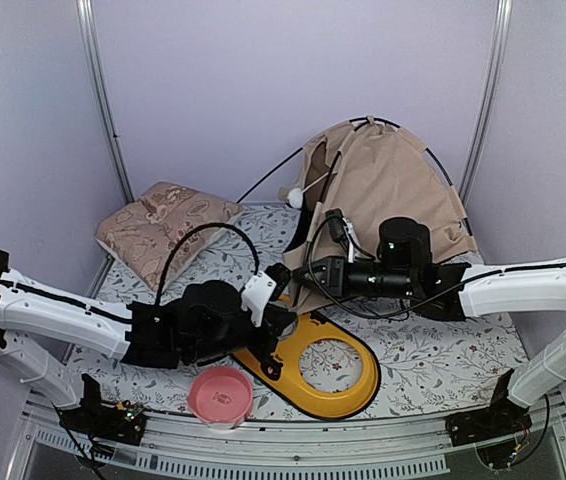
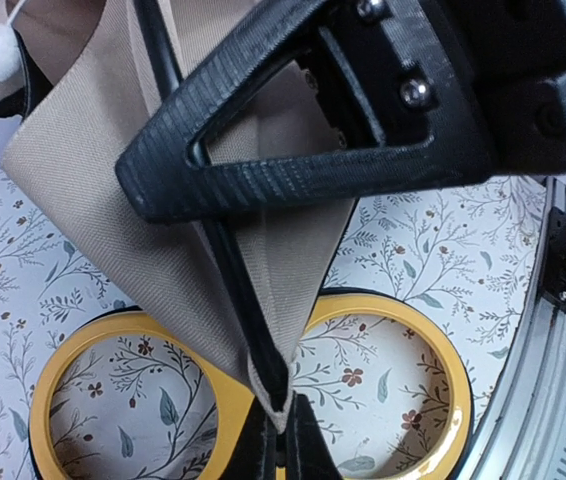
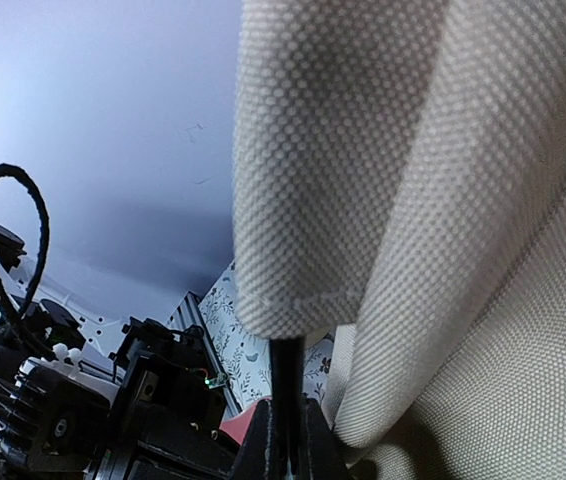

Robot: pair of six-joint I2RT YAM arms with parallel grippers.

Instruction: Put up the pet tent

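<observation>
Two end effectors are gripping the tent (image 1: 393, 190), upper right of centre on the worktop (image 1: 443, 360).
The left end effector (image 2: 281, 440) is pinching a fabric corner tip; the right end effector (image 3: 285, 445), jaws narrow, is clamping the black pole (image 3: 283, 380).

Lab booth — plain walls (image 1: 263, 90), metal frame (image 1: 106, 100)

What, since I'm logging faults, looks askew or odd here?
The tent sits lopsided: a bare black pole juts from its left side. Its front corner is stretched out above the yellow ring, with the left gripper pinching the tip and the right gripper shut on the tent nearby.
</observation>
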